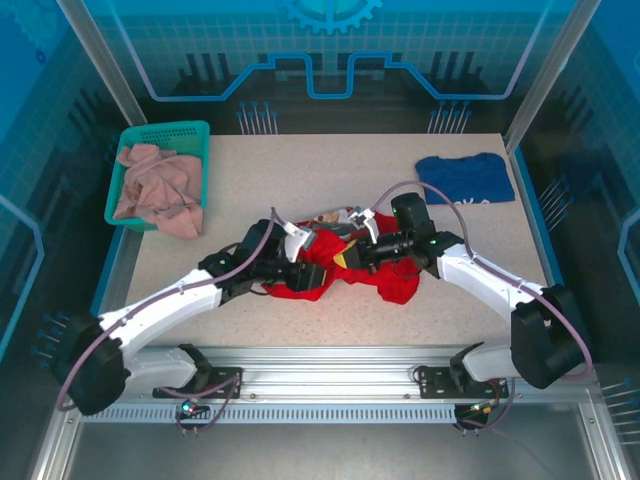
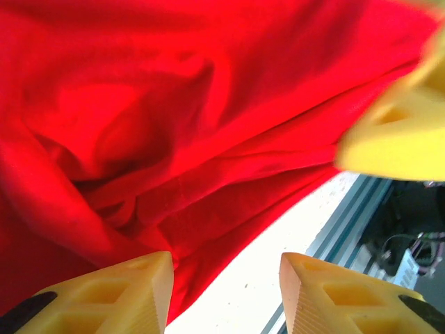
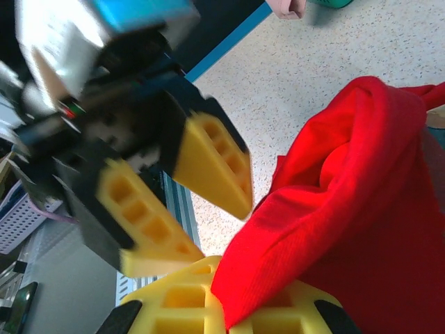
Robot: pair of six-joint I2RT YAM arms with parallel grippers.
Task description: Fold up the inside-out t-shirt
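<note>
The red t-shirt (image 1: 395, 285) lies in a crumpled heap on the counter (image 1: 300, 170), in the middle and close to the near edge. Its longer side runs from left to right. Both arms reach in over it and meet above its middle, so neither is clearly nearer.

The right gripper (image 3: 229, 296) is clamped on a thick fold of the red cloth, which rises out of its jaws in the right wrist view. The left gripper (image 2: 224, 268) has its jaws apart and holds nothing. In the left wrist view the edge of the cloth touches the inner side of one of its fingers (image 2: 132, 292), and between the fingers we see bare counter.

Most of the cloth lies ahead of the left gripper and a little to one side. We judge it must go further into the cloth before it closes. The two grippers stand very near, tip facing tip, so we think their fingers could knock together. The shirt is not yet spread flat.
</note>
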